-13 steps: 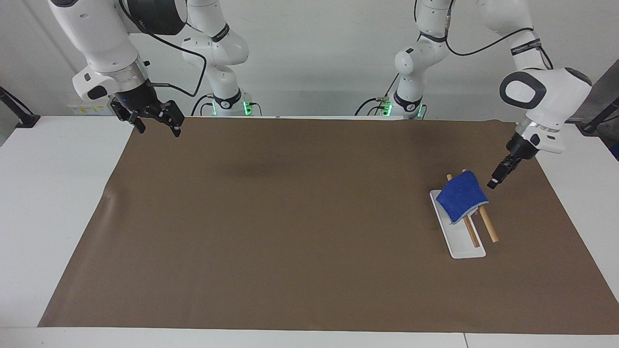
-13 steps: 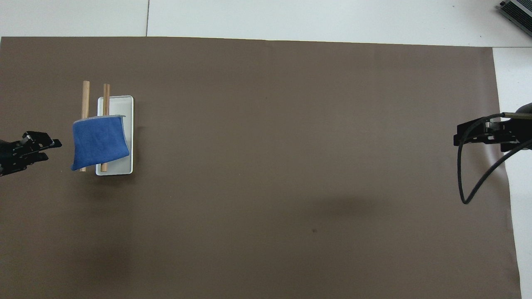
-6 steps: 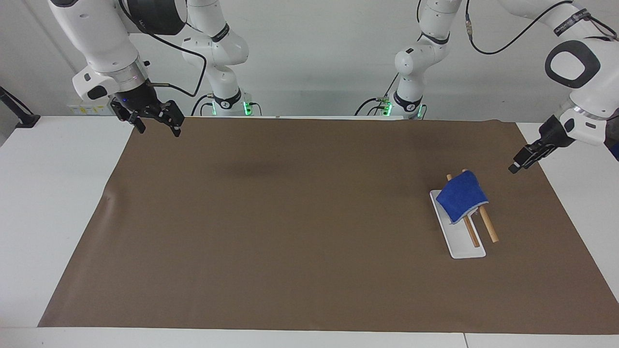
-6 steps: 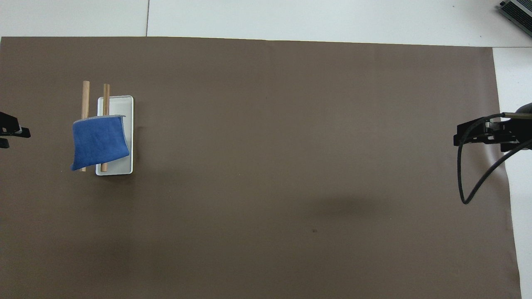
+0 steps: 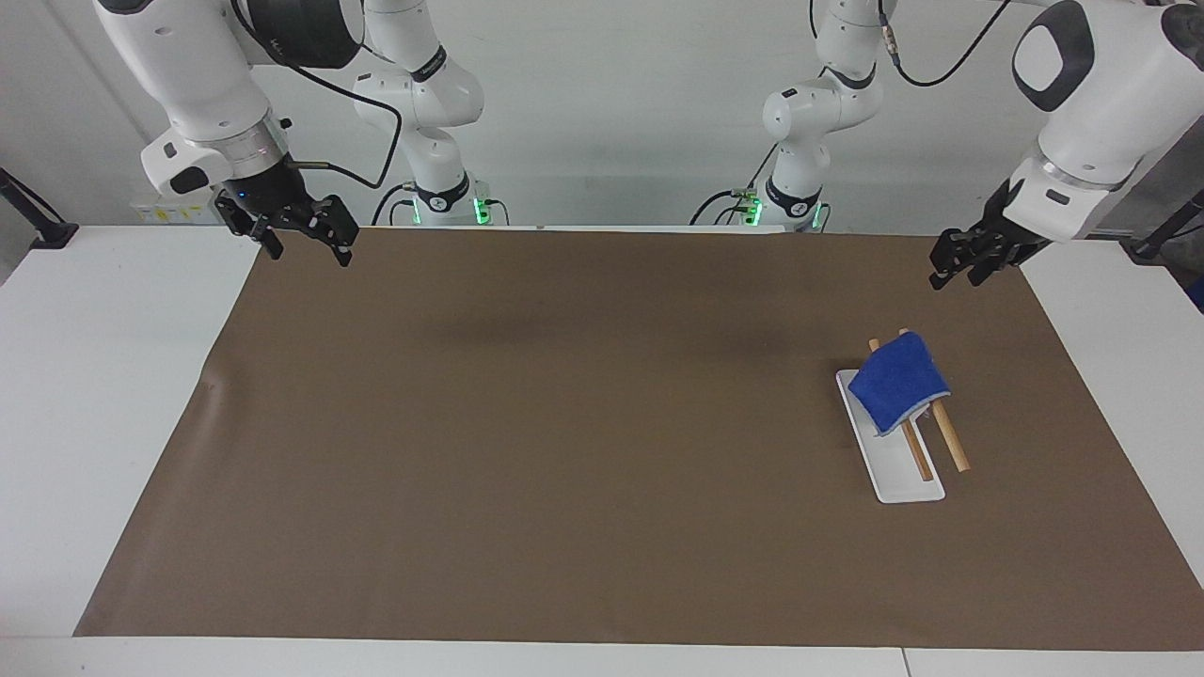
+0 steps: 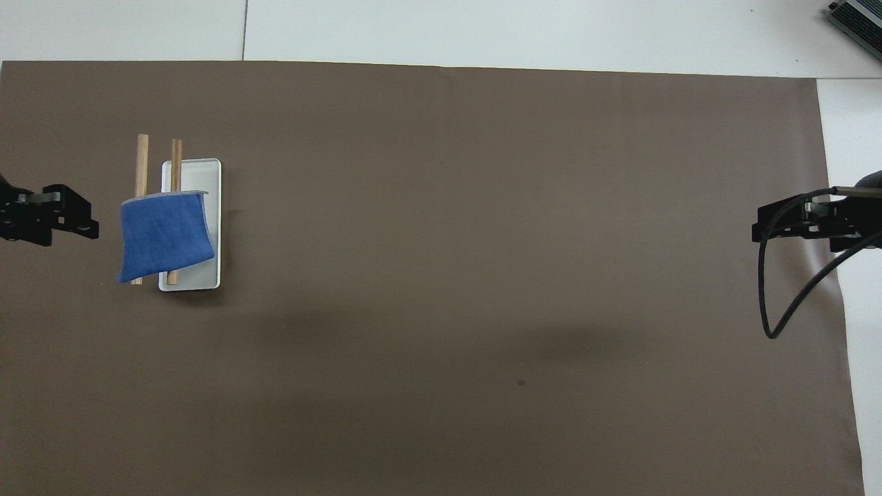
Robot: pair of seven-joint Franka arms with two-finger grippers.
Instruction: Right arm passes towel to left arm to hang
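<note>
Since a second ago: left claw point(image 5: 959, 263) pulled up and back from beside the towel point(image 5: 898, 381), now raised over the brown mat point(image 5: 564, 423) at the left arm's end, well apart from it. Fingers parted, gripping nothing. Right claw point(image 5: 299, 230) unmoved, waiting, spread wide, empty. Towel soft, royal-blue, draped over two round wooden bars point(image 5: 948, 440) of the rack, above its flat white base point(image 5: 894, 470) on the tabletop point(image 5: 94, 376).

Brown mat point(image 5: 564, 423) covers most of the white counter point(image 5: 103, 395). Rack toward left arm's end: white rectangular base point(image 5: 894, 475), two wooden bars point(image 5: 952, 444) running parallel above it, sticking out past the base's farther edge. Grey box corner point(image 6: 858, 17) at the counter's farthest edge.
</note>
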